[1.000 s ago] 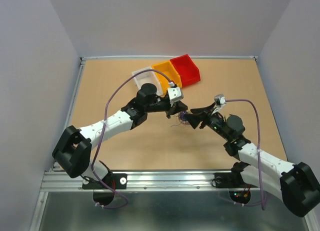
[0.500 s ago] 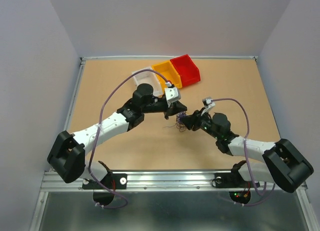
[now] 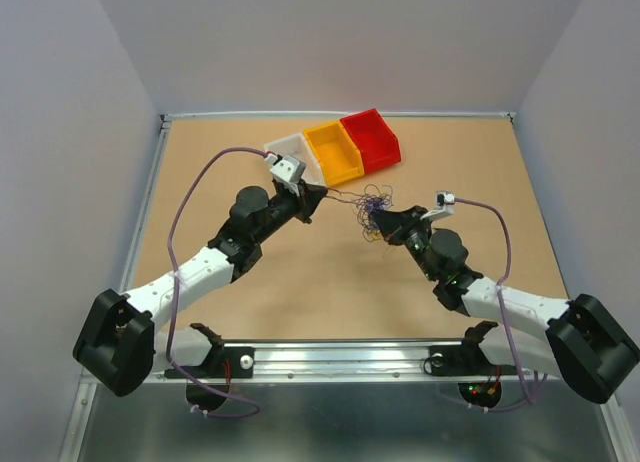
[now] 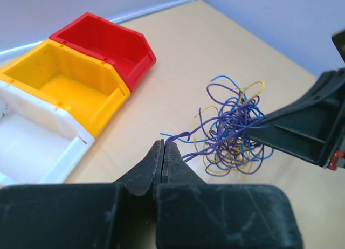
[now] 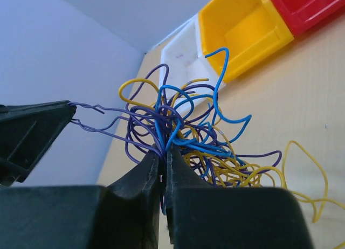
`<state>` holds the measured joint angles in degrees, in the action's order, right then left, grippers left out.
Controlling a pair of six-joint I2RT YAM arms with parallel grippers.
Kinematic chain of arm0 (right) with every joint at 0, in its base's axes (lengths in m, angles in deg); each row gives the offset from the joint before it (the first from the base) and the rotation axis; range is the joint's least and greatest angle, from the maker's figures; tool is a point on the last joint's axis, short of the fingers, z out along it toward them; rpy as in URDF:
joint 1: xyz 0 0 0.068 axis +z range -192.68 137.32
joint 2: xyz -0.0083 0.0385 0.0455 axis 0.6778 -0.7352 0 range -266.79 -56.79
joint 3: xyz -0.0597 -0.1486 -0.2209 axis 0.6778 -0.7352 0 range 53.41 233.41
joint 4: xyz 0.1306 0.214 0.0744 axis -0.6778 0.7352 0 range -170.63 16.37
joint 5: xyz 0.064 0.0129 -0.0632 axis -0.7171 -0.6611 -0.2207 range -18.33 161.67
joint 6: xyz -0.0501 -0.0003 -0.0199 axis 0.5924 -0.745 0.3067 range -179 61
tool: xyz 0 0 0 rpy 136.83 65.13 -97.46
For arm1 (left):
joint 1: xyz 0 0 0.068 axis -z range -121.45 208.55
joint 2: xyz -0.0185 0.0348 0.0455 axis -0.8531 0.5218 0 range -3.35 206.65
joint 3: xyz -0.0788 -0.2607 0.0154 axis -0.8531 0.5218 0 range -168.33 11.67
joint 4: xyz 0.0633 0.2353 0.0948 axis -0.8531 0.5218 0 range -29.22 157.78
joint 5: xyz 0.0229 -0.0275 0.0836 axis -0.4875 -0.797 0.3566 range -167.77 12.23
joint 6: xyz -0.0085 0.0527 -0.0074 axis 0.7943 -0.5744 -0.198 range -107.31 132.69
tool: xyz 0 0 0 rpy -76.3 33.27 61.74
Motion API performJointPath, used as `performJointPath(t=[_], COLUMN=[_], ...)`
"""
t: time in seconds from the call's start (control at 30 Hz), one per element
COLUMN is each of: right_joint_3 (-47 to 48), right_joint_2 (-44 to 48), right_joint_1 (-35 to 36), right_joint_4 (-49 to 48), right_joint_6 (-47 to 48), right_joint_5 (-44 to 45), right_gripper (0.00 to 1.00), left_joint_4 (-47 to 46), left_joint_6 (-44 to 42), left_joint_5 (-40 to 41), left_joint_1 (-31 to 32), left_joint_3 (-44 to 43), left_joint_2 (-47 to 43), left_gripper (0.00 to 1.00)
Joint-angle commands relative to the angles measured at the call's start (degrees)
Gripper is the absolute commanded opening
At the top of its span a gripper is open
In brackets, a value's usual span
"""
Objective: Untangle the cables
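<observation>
Half a second ago both end effectors sat close together at the middle of the bench (image 3: pixel 480 172), with the cables (image 3: pixel 375 204) a small dark clump between them. Now the left end effector (image 3: pixel 320 193) has drawn back toward the upper left and sits just beside the bins. The right end effector (image 3: pixel 381 215) has moved up the frame. The clump has risen with it and spread into a looser, wider tangle, with two thin strands stretched leftward.

Three open bins stand in a touching row at the upper centre: a red bin (image 3: pixel 380 132), a yellow bin (image 3: pixel 345 168) and a white bin (image 3: pixel 283 143). In the left wrist view the floors that show are bare plastic, and the cables (image 4: pixel 232 136) lie outside them, to the right.

The cables (image 5: pixel 188 130) are hair-thin curly loops of purple, blue and yellow, with purple the densest. The left end effector (image 4: pixel 163 147) is pressed together on two purple strands at its tip. The right end effector (image 5: pixel 163 152) is clamped on the core of the tangle. The bundle seems to hang off the bench, though the top view is too coarse to be sure.
</observation>
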<state>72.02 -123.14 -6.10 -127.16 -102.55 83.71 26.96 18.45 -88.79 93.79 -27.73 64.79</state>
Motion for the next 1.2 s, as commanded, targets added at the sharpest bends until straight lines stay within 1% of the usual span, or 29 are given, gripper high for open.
performJointPath(t=[0.0,0.03,0.1,0.17,0.2,0.23,0.27,0.3,0.33,0.37,0.43,0.47,0.5,0.53,0.57,0.6,0.63,0.67,0.7,0.77,0.8,0.87,0.9,0.97,1.1,1.17], right_joint_3=[-3.67,-2.89,-2.0,-1.74,-1.82,-1.82,-2.0,-1.91,-1.82,-1.74,-1.3,-1.12,-0.69,0.01,0.46,0.64,-0.41,-1.03,-1.73,-2.96,-2.71,-2.18,-1.65,-1.3,-0.07,0.37], right_joint_2=[6.12,7.19,9.21,11.67,12.2,13.25,13.52,13.79,13.88,13.88,13.7,13.61,13.18,12.91,12.39,12.21,11.95,11.86,11.94,11.68,11.42,10.19,9.75,7.99,4.83,3.59], right_joint_1=[-2.48,-2.48,-2.39,-2.39,-2.48,-2.48,-2.48,-2.48,-2.39,-2.48,-2.39,-2.48,-2.39,-2.48,-2.48,-2.39,-2.39,-2.39,-2.39,-2.3,-2.3,-2.39,-2.3,-2.13,-1.42,-0.72], right_joint_4=[16.07,18.03,22.85,24.63,24.99,25.25,25.25,25.51,25.78,25.95,26.04,25.43,22.3,19.92,18.15,14.91,12.53,10.25,6.13,3.03,2.32,2.31,2.14,1.53,0.12,0.12], right_joint_6=[-7.86,-8.82,-8.92,-9.53,-9.45,-9.36,-9.19,-9.1,-9.18,-9.1,-8.49,-6.57,-3.07,5.49,8.45,10.4,12.5,13.13,13.75,15.24,15.6,16.21,16.3,16.48,17.01,17.01], right_joint_5=[28.9,30.32,33.13,34.19,34.63,34.64,34.55,34.72,34.81,34.73,33.59,32.1,25.04,20.01,10.3,6.12,2.77,-0.22,-5.04,-8.85,-11.13,-11.94,-14.73,-15.81,-18.71,-18.54], right_gripper=[0.0,0.05,0.08,0.25,0.38,0.49,0.52,0.52,0.52,0.52,0.52,0.53,0.55,0.63,0.68,0.72,0.78,0.81,0.82,0.83,0.83,0.83,0.83,0.82,0.81,0.77], left_joint_4=[-13.55,-13.03,-10.74,-10.74,-12.39,-13.54,-14.59,-17.39,-18.2,-18.64,-18.65,-18.56,-17.95,-17.42,-16.37,-13.66,-12.51,-11.54,-10.66,-10.47,-9.78,-8.81,-8.11,-7.49,-6.43,-6.17], left_joint_6=[4.08,4.17,4.0,3.82,3.21,2.51,2.33,2.24,2.15,2.06,2.15,1.89,1.28,0.92,-1.08,-2.41,-4.25,-5.48,-8.54,-9.97,-10.67,-12.26,-12.52,-13.31,-14.02,-14.11], left_joint_5=[17.44,17.27,17.35,16.48,13.52,8.35,5.95,3.67,1.47,-2.38,-6.79,-9.95,-16.59,-19.36,-22.6,-22.81,-22.46,-21.5,-20.8,-20.53,-22.01,-23.59,-24.65,-25.18,-25.01,-25.45], left_joint_1=[-7.89,-8.61,-9.75,-10.63,-10.63,-10.63,-10.63,-10.63,-10.55,-10.55,-10.46,-10.37,-9.76,-9.15,-8.18,-5.82,-4.5,-3.26,-1.34,0.08,0.78,2.8,3.42,4.74,5.36,5.36], left_joint_3=[-1.56,-1.99,-3.75,-4.02,-3.32,-2.8,-2.18,-0.96,-0.68,-0.94,-1.56,-2.17,-3.48,-4.28,-4.89,-6.2,-6.57,-6.74,-6.57,-6.13,-6.13,-6.13,-6.22,-6.31,-6.74,-6.83], left_joint_2=[-5.74,-5.39,-4.33,-4.15,-4.15,-4.07,-4.07,-3.98,-3.72,-3.37,-2.05,-1.35,0.14,0.85,1.55,2.34,2.61,2.7,2.61,2.26,2.09,1.91,1.65,1.56,2.0,2.09], left_gripper=[0.0,0.0,0.0,0.0,0.0,0.0,0.0,0.0,0.0,0.0,0.0,0.0,0.0,0.0,0.0,0.0,0.0,0.0,0.0,0.0,0.0,0.0,0.0,0.0,0.0,0.0])
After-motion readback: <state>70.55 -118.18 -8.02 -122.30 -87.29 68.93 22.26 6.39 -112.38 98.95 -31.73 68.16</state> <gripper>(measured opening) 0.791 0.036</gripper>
